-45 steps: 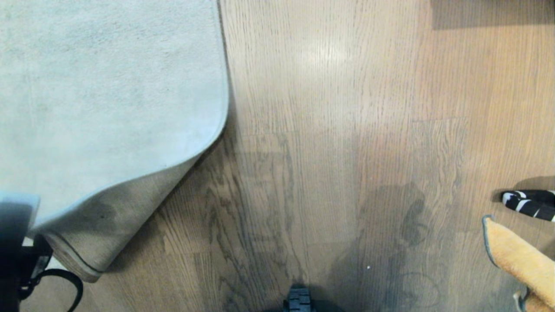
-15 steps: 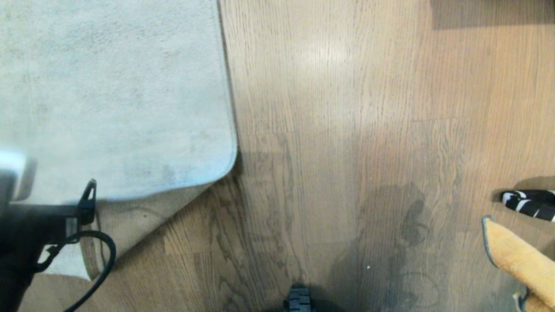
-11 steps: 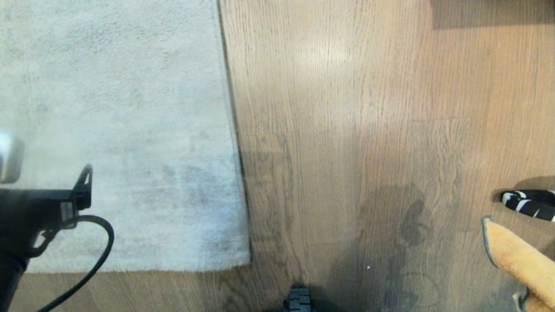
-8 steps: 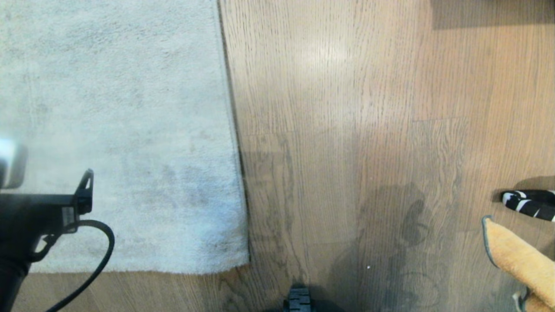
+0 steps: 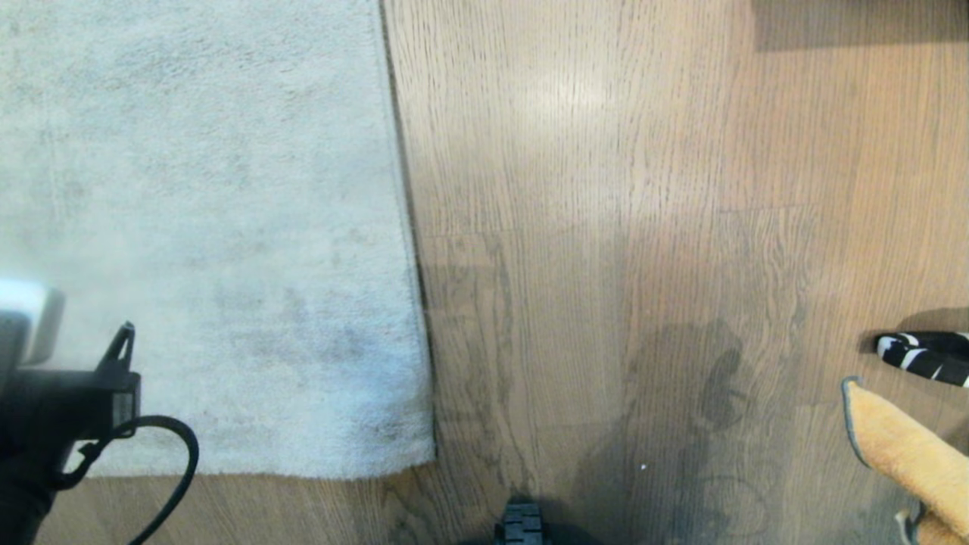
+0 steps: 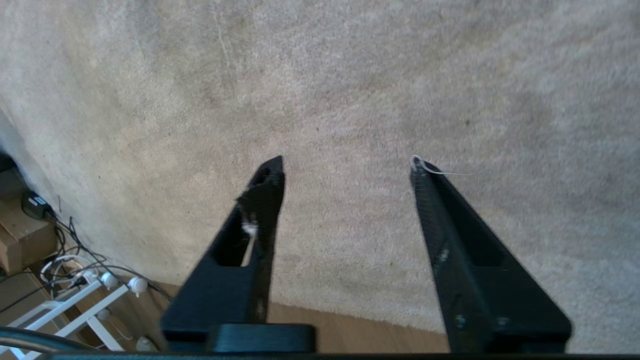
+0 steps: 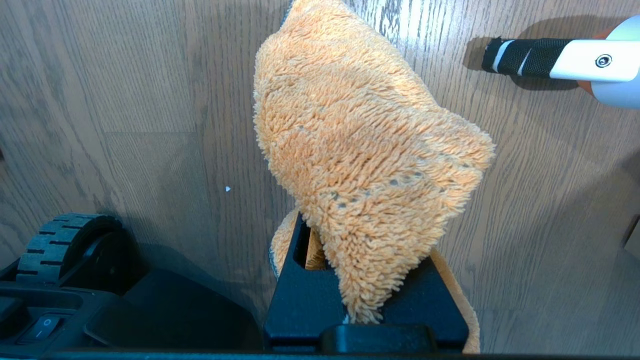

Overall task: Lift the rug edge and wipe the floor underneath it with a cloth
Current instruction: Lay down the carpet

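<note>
**Two tools, one flat rug, cloth held off to the right**

Looking down from the head camera: large pale grey short-pile rug (image 5: 227, 227) filling the left half, lying flat on brown wood-grain plank floor (image 5: 606, 227). No raised edge or tan backing showing anywhere. Near edge running left to right across the lower part of the view, right edge running straight away from the robot, and the two meeting at a square corner near the bottom middle.

Left tool (image 6: 347, 162) poised above the pile by the near left part of the rug, with a black cable looping below it. Black fingers spread apart, nothing between them, only grey pile beneath. Strip of bare floor visible just past the rug's near edge in the wrist view.

Right tool (image 7: 320, 300) pressed together, pinching a small fuzzy orange-tan microfibre cloth (image 5: 908, 454) with a dark grey border. Cloth draped over the fingers, hanging above bare floor at the far right, well apart from the rug. Black-and-white striped handle (image 5: 920, 356) lying near it.

Deciding relation for any lift: near edge lying just toward the robot from the left fingertips, long axis crosswise. Left arm clearly nearer the rug; cloth arm with a wide stretch of floor to cross first.
</note>
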